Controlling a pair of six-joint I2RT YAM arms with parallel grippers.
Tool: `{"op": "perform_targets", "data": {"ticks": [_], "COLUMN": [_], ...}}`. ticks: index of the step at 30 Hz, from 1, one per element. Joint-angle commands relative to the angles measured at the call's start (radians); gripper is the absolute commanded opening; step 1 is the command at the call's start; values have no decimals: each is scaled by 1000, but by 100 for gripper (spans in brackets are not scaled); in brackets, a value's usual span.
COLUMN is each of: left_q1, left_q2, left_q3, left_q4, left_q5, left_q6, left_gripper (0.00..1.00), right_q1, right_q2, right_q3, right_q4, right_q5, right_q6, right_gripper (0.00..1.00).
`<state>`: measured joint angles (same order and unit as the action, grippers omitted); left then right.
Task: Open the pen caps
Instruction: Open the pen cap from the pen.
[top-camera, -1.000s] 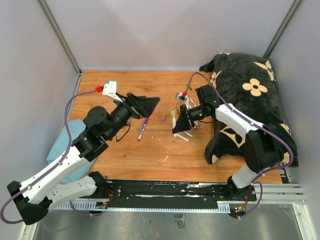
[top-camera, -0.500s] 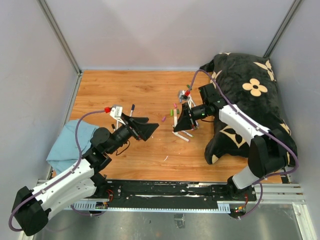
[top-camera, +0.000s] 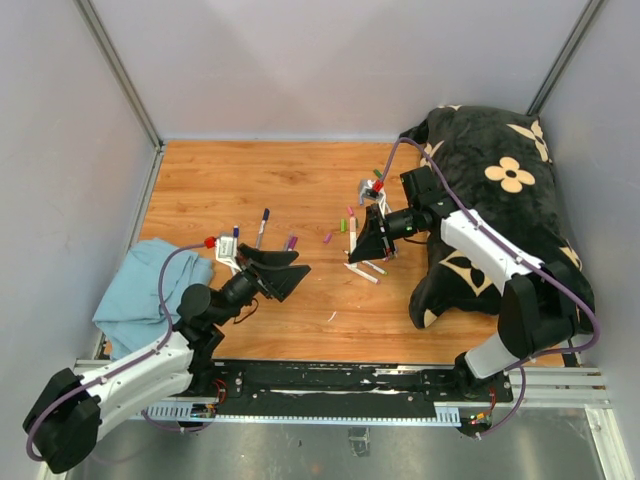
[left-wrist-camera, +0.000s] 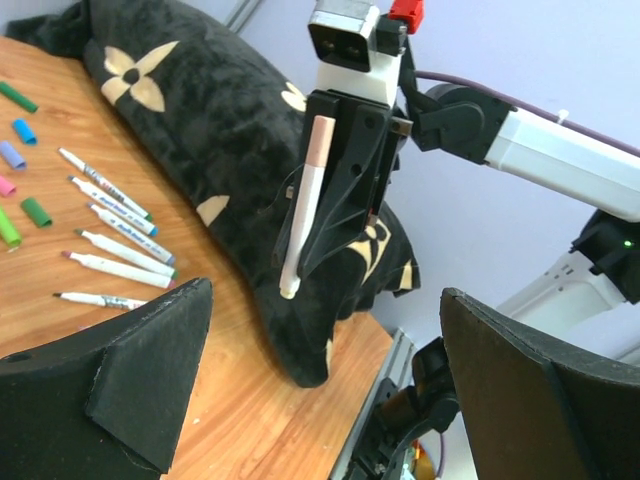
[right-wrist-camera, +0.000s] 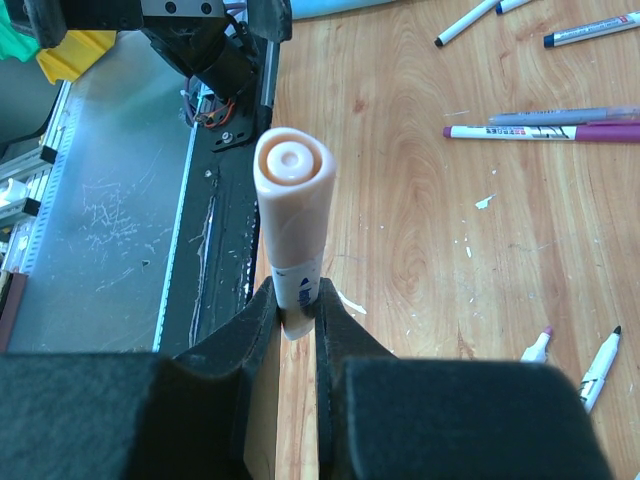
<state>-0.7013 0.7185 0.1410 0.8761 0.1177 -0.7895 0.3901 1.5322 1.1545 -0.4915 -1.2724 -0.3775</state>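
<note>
A pen barrel (right-wrist-camera: 297, 283), its peach cap (right-wrist-camera: 293, 180) on, is pinched by the nearly closed right gripper (right-wrist-camera: 297, 310) above the table (top-camera: 230, 180) at right. The left gripper (top-camera: 288, 268) is spread wide, empty, near left. If the cap is gripped off-centre, the barrel could be twisted loose.

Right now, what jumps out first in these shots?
The right gripper is pinching a peach-capped pen over mid-table, its cap on. The left gripper hangs wide open facing it, nearer the front edge. A big black flowered pillow fills the table's right side, with uncapped pens and loose caps scattered beside it.
</note>
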Motion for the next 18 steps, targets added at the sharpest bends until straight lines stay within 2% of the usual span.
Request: {"op": "perform_targets", "data": {"ticks": [1,6,12,18], "left_q1": [11,37,86,92], "left_q2": [31,94,215,255], "left_q3": [-20,-26,-51,-38], "left_q4": [204,274,509,534], "left_q5": [60,114,205,217], "left_q6": [-9,-35,-145,-138], "left_gripper": [99,99,99,99], "right_q1": [-16,-15,-16,-16], "right_q2": [-27,-18,-18,-18], "right_q3": [-9,-10,-12,-14], "right_q4": [-10,-10,-11,-10], "right_q5": [-36,-42,-54,-61], "right_q6": [-31,-36,-37,-38], "right_gripper": [1,1,1,2]}}
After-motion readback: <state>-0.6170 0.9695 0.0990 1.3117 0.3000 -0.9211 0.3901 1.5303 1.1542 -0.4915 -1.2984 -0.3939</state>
